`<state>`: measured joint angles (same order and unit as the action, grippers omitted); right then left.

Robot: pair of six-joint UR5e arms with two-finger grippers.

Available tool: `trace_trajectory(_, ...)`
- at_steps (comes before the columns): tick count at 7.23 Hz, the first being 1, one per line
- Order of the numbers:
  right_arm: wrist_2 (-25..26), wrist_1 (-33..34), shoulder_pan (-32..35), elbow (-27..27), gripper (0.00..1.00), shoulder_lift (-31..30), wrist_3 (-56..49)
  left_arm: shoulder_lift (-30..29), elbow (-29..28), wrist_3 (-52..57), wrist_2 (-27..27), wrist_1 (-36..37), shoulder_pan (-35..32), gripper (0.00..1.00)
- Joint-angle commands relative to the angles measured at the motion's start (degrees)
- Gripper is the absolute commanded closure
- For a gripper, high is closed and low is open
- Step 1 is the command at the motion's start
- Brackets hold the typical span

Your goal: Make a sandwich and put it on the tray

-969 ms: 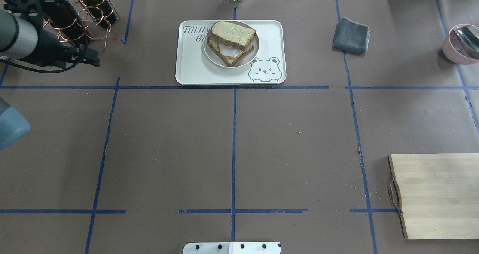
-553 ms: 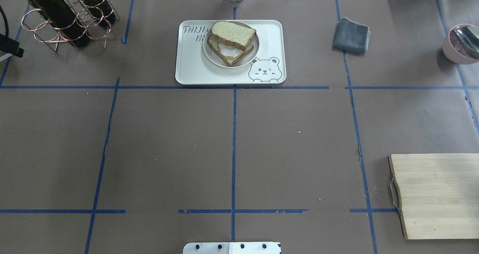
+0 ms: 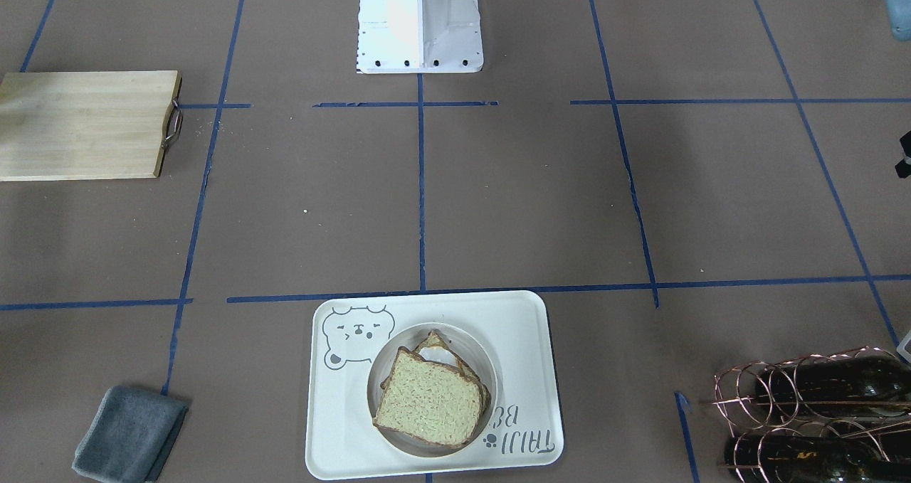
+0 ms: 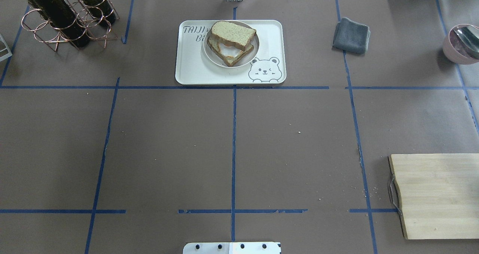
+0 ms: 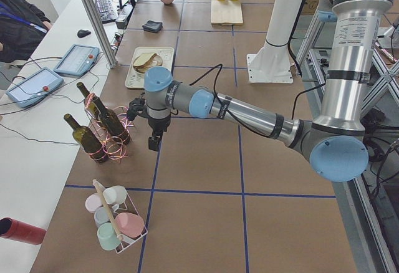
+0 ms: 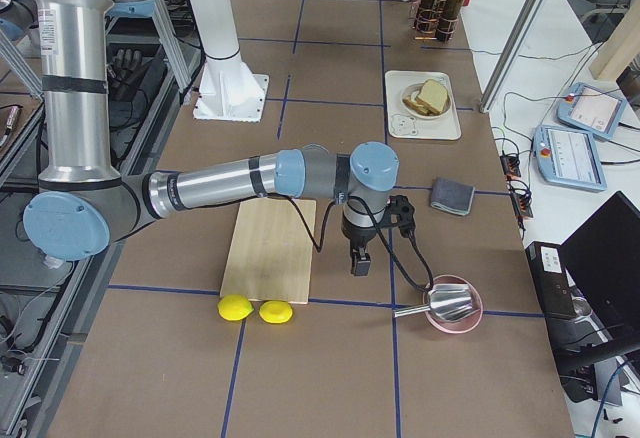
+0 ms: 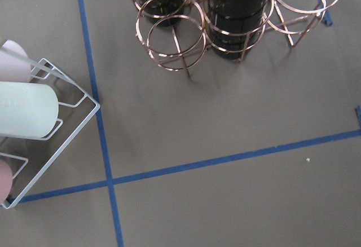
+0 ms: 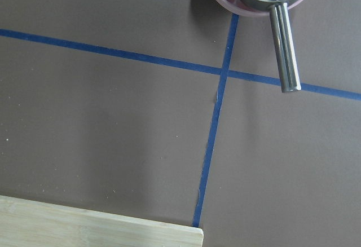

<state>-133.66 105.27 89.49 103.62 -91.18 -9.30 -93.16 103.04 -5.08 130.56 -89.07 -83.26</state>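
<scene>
The sandwich, two tan bread slices with egg showing between them, lies on its round white dish. The dish stands on the cream bear tray at the table's far middle. The front-facing view shows the same sandwich on the tray. No gripper is near it. My left gripper hangs over the table beside the wine rack, seen only in the exterior left view. My right gripper hangs between the cutting board and the pink bowl, seen only in the exterior right view. I cannot tell whether either is open or shut.
A copper wine rack with bottles stands far left, with a white cup rack beside it. A grey cloth and a pink bowl with a metal scoop are far right. The wooden cutting board lies near right.
My left arm has drawn back off the left edge of the overhead view, uncovering the wine rack. The sandwich, dish and tray have not moved.
</scene>
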Motion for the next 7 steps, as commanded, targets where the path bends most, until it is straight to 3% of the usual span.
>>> trace_trajectory(1,-4.57,-0.41,1.91,-2.02,0.0,-0.58,0.51,3.85,-3.36,4.17,1.44,0.12,-3.74,0.0)
trace_trajectory(3,-4.15,-5.56,2.7,-4.55,0.0,-1.63,0.33,4.04,-9.06,9.1,3.9,-0.23,-6.04,0.0)
trace_trajectory(7,-4.06,-7.71,4.37,-6.94,0.0,-1.72,0.42,4.13,-9.7,8.94,4.7,0.12,-6.22,0.0)
